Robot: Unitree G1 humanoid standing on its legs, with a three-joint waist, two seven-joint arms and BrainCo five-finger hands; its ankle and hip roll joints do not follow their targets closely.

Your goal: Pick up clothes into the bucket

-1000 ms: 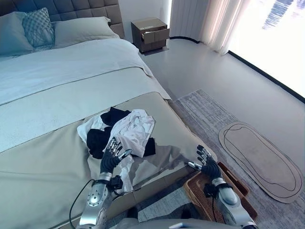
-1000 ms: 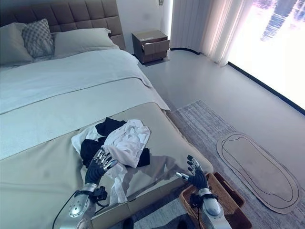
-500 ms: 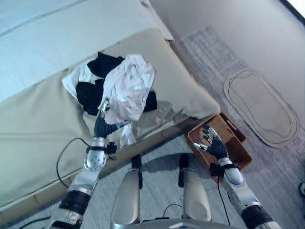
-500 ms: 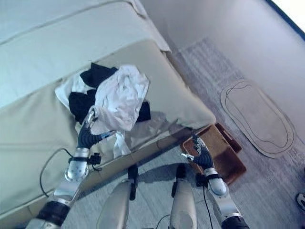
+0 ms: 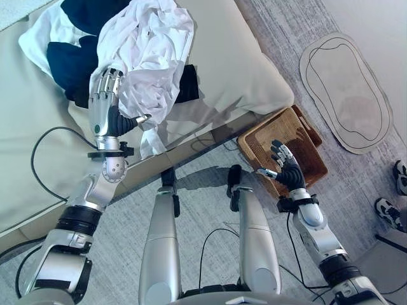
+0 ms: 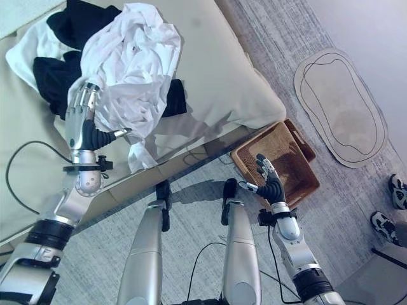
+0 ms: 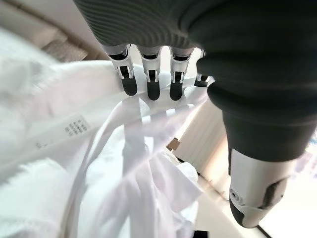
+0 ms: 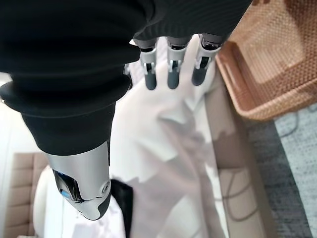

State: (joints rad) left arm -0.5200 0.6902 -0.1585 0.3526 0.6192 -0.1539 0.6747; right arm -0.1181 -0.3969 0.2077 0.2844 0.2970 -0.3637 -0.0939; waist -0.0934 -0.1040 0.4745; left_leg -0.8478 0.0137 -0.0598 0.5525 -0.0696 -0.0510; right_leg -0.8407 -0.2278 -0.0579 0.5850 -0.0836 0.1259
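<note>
White shirt (image 5: 145, 47) heaped on dark clothes (image 5: 70, 60) near the corner of a beige bed (image 5: 241, 70), one loose end hanging over the bed's edge just beside the left hand (image 5: 105, 111). Left hand raised at the near side of the heap, fingers (image 7: 148, 82) straight and spread against the white cloth, thumb stretched out sideways toward the hanging end; nothing gripped, cloth lying loose past the fingertips in the left wrist view. Woven brown basket (image 5: 289, 136) on a grey rug (image 5: 210, 197) by the bed's corner, holding no clothes. Right hand (image 5: 286, 168) hovering at the basket's near rim, fingers (image 8: 169, 69) straight and relaxed, thumb out, holding nothing; basket wall and bed side visible past them in the right wrist view. Pale oval mat (image 5: 346, 89) on the floor beyond the basket. Person's shoes (image 5: 394, 197) at the far right edge, well apart from the basket.
</note>
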